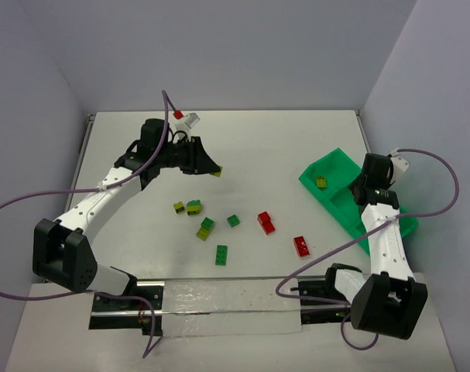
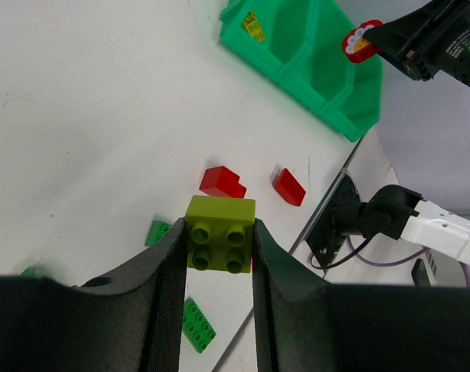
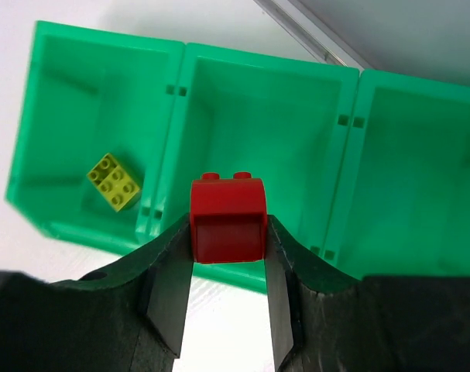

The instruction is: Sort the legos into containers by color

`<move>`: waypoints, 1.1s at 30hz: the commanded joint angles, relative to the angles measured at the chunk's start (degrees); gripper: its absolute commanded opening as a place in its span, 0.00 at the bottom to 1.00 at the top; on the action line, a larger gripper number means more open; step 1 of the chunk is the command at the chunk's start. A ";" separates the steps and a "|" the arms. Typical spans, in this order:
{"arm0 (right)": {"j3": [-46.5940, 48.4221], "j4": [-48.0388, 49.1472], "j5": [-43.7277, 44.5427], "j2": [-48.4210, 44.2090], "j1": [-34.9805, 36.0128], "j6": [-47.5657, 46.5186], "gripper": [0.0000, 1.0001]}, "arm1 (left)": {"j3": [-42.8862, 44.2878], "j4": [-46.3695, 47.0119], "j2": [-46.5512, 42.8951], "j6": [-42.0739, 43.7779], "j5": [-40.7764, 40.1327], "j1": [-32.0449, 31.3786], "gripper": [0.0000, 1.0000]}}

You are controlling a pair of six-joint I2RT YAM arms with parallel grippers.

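Note:
My left gripper [image 1: 217,170] is shut on a yellow-green brick [image 2: 221,234] and holds it above the table, left of centre. My right gripper [image 3: 228,232] is shut on a red brick [image 3: 228,219] over the near wall of the green tray's [image 3: 176,139] middle compartment. One yellow-green brick [image 3: 114,181] lies in the tray's left compartment. The other two compartments show no bricks. In the top view the tray [image 1: 333,163] is at the right, with the right gripper [image 1: 364,184] above it. Loose on the table lie red bricks [image 1: 265,222] [image 1: 301,246], green ones [image 1: 233,221] [image 1: 221,254] and yellow-green stacks [image 1: 193,207] [image 1: 206,228].
A small yellow brick [image 1: 179,207] lies beside the left stack. A metal rail with a white strip [image 1: 219,298] runs along the near edge between the arm bases. Purple cables loop over both arms. Walls close the table at the back and sides.

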 commanded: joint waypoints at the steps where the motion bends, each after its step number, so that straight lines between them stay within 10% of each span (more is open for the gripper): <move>1: -0.27 6.28 3.59 3.67 -0.50 1.42 0.51 | 2.12 -0.47 -0.87 1.41 -1.77 -0.28 0.00; 6: -0.52 7.77 3.10 3.87 -0.50 1.60 0.75 | 2.48 -0.52 -0.82 1.06 -1.58 -0.28 0.00; 16: 1.45 7.64 -8.91 -3.64 0.81 -0.59 0.74 | 7.62 -2.17 2.80 0.44 -3.81 -3.94 0.00; 26: 5.11 10.08 -59.38 -3.57 14.25 -11.34 0.68 | 7.84 12.33 9.53 -10.69 10.47 -9.16 0.00; 33: 9.54 10.52 -75.56 0.39 21.13 -13.63 0.69 | 6.69 24.91 9.61 -17.96 22.00 -9.25 0.00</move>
